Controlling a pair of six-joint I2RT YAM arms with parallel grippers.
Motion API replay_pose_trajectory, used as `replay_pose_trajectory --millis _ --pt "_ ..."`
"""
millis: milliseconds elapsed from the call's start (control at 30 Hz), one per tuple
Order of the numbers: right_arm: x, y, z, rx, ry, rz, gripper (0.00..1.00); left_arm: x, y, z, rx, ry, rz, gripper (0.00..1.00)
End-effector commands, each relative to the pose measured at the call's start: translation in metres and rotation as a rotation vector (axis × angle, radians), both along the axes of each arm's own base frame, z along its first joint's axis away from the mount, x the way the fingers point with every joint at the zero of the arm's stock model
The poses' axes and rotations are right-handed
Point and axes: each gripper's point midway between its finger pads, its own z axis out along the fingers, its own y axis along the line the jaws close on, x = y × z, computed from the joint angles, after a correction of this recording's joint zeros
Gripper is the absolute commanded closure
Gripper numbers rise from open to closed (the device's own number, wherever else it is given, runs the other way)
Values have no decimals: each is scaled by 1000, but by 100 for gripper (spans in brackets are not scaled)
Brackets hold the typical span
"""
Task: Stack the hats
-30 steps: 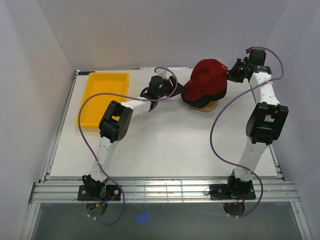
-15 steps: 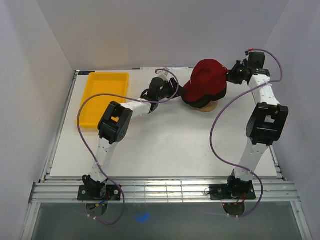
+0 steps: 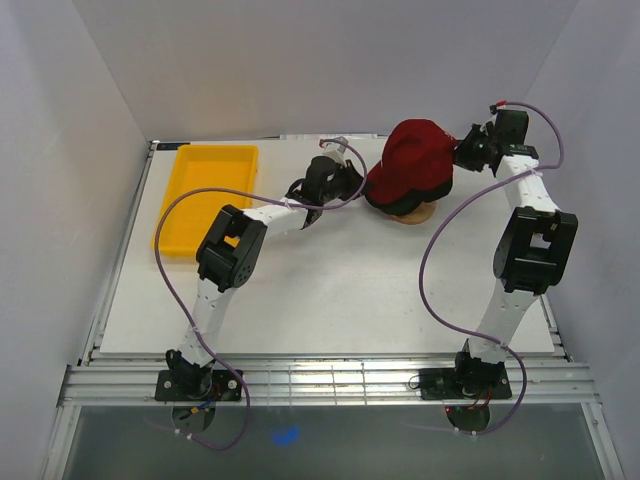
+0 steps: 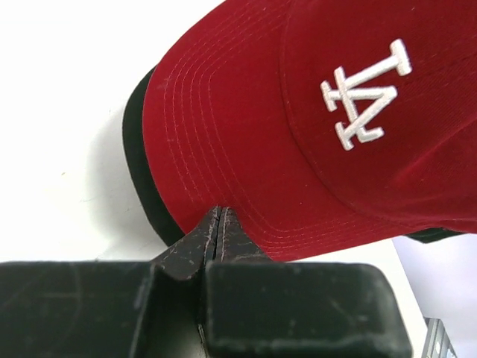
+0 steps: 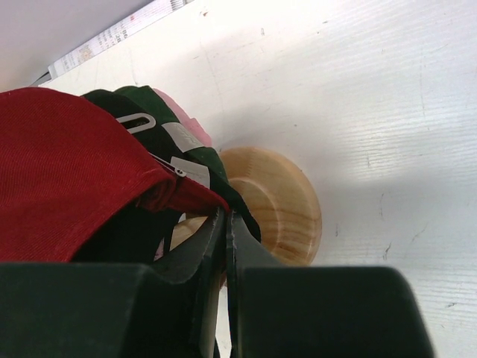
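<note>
Jaws seen from above sit at opposite ends of the red cap (image 3: 415, 155), left gripper (image 3: 355, 188) at the brim and right gripper (image 3: 459, 154) at the back, likely to square it on the wooden stand (image 3: 420, 215). From the left wrist, jaws are closed to a slit on the brim's edge, black cap (image 4: 136, 153) just beneath. From the right wrist, jaws pinch the red rear hem, pink cap (image 5: 186, 123) beyond their tips.

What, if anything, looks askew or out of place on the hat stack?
The red cap sits slightly skewed: the brim of the black cap beneath pokes out on one side. Nothing looks damaged or spilled.
</note>
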Motion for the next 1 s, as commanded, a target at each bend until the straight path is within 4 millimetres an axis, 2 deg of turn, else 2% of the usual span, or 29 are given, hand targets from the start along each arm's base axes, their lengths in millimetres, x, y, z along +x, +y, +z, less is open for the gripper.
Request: replay_pose_trajectory --millis 0,433,600,733,800,867,933,967 --pt "-32 -10 -52 -40 186 -36 92 -14 -4 21 44 -13 -25 93" --pt "-38 -33 -60 -112 211 -117 92 -8 4 25 112 -14 6 93" --pt "-34 -43 -41 -105 160 -131 92 -4 14 52 137 -49 14 92" --pt "-29 -42 -20 -112 90 -117 92 -2 26 60 171 -49 18 93" --pt "-29 -38 -18 -97 68 -103 92 -4 30 63 185 -56 18 92" --pt "-27 -36 -16 -86 55 -94 92 -6 34 76 180 -77 22 92" --pt "-25 -34 -15 -79 46 -86 91 -10 39 77 206 -69 18 89" --pt "-25 -34 -14 -73 46 -85 90 -11 40 87 203 -83 19 87"
